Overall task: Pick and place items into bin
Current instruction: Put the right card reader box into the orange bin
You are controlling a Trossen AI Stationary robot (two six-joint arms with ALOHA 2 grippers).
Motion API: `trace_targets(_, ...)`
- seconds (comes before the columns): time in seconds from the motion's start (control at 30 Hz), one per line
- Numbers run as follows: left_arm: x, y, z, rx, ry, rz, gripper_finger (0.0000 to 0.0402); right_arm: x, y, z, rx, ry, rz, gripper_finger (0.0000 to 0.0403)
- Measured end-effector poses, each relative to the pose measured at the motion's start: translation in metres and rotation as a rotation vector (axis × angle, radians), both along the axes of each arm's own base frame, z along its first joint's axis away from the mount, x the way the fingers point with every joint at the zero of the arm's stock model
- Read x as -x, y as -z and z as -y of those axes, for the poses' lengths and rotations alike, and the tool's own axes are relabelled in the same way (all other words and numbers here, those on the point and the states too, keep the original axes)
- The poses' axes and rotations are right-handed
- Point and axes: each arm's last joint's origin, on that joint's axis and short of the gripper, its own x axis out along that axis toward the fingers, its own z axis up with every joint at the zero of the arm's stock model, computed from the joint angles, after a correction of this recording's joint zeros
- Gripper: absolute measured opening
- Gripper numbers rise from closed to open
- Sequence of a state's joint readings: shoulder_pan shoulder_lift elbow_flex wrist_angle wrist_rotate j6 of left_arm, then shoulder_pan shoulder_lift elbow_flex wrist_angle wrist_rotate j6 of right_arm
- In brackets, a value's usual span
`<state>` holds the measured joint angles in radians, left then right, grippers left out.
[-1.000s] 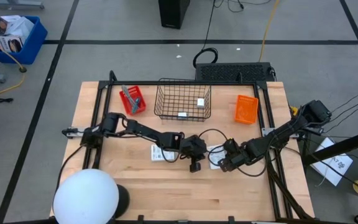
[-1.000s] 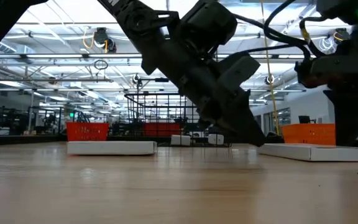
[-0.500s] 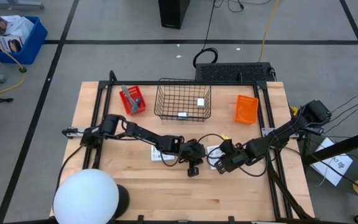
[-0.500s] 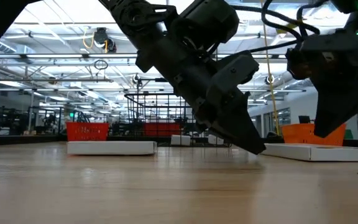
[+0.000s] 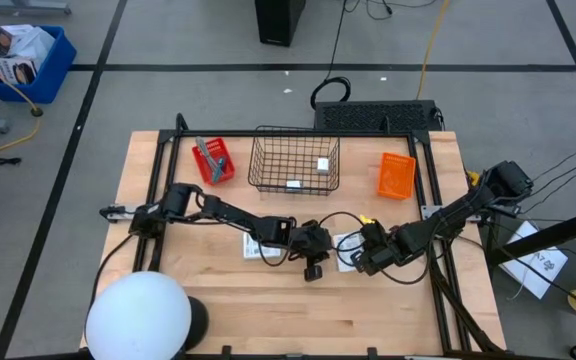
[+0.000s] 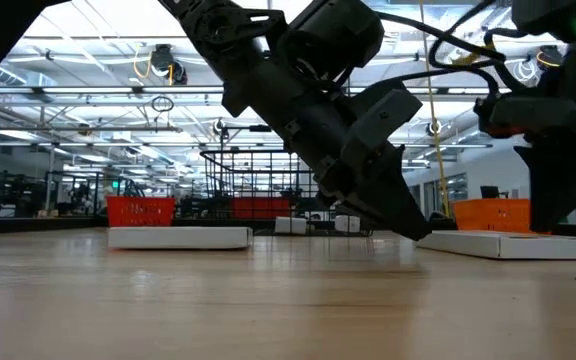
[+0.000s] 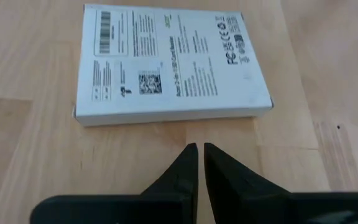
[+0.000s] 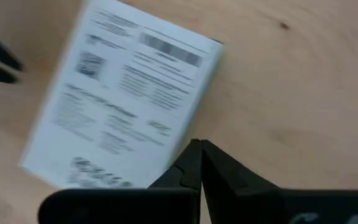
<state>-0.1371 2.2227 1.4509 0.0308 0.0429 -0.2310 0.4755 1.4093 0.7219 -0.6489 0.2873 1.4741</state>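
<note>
Two flat white printed packets lie flat on the wooden table: one (image 5: 258, 246) left of centre, the other (image 5: 347, 250) between my two grippers. My left gripper (image 7: 199, 148) is shut and slants down at the table just short of that second packet's (image 7: 173, 62) near edge, apart from it. My right gripper (image 8: 197, 144) is shut too and points steeply down over the same packet's (image 8: 123, 93) edge, on its right side. The wire bin (image 5: 294, 160) stands at the back centre with two small white cubes (image 5: 321, 164) inside it. My right gripper has its shut fingertips at the packet's long edge near a corner (image 8: 185, 134), coming from above. The view is blurred, and I cannot tell whether they touch it. The packet lies flat on the table.
A red tray (image 5: 215, 160) with a grey tool stands left of the bin, and an orange tray (image 5: 397, 174) stands to its right. A white dome (image 5: 138, 318) sits at the near left corner. Black frame rails run along the table's left and right sides.
My right gripper swung a little toward the table's left, tipping as it went, then came back to about where it was. Both packets lie where they did.
</note>
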Motion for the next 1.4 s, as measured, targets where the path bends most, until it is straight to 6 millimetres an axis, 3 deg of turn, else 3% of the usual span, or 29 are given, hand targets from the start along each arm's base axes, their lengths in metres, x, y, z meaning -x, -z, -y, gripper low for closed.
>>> trace_targets(0.3,0.0,0.0,0.0,-0.009,0.008,0.002,0.003,-0.011,0.022,-0.007,-0.025,-0.042,-0.053,0.0)
trace_targets(0.8,-0.001,0.018,-0.002,0.008,-0.002,-0.036,0.003,-0.023,0.018,-0.011,-0.007,-0.096,0.109,0.0)
trace_targets(1.4,0.002,0.015,0.005,0.016,0.013,-0.058,0.003,-0.021,0.012,-0.02,0.043,-0.164,0.178,0.0)
